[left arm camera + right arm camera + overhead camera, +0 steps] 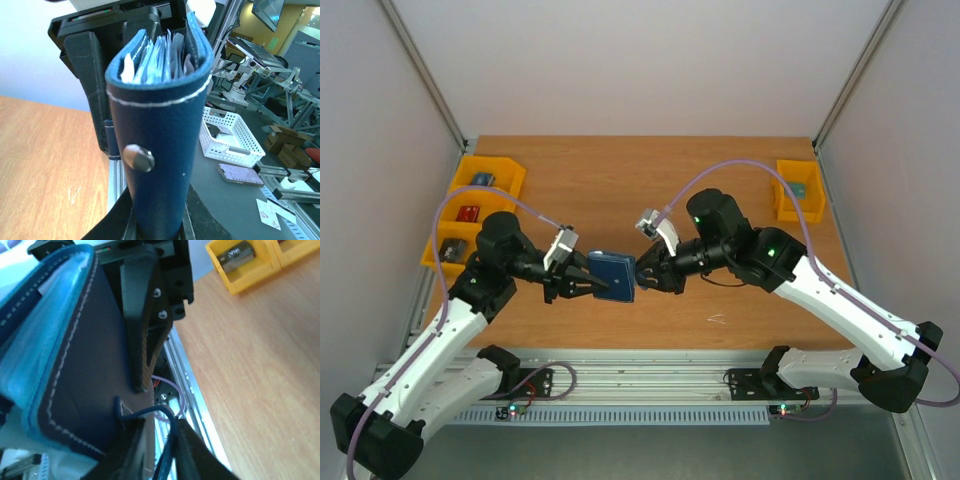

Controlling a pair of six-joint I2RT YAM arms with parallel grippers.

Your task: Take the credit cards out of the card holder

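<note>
Left of the card holder [618,277] is my left gripper [594,285]. Its fingers are clamped on the folded end of the holder and hold it lifted over the table [620,180]. The credit cards [155,55] sit inside the holder, between its two covers. Just right of the holder is my right gripper [643,272], at the open edge. I cannot tell if its jaws press on anything.

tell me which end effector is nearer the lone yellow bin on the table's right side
Right. The right end effector is mid-table, at the side of the card holder facing the yellow bin; the left end effector grips the opposite side, farther away.
</note>
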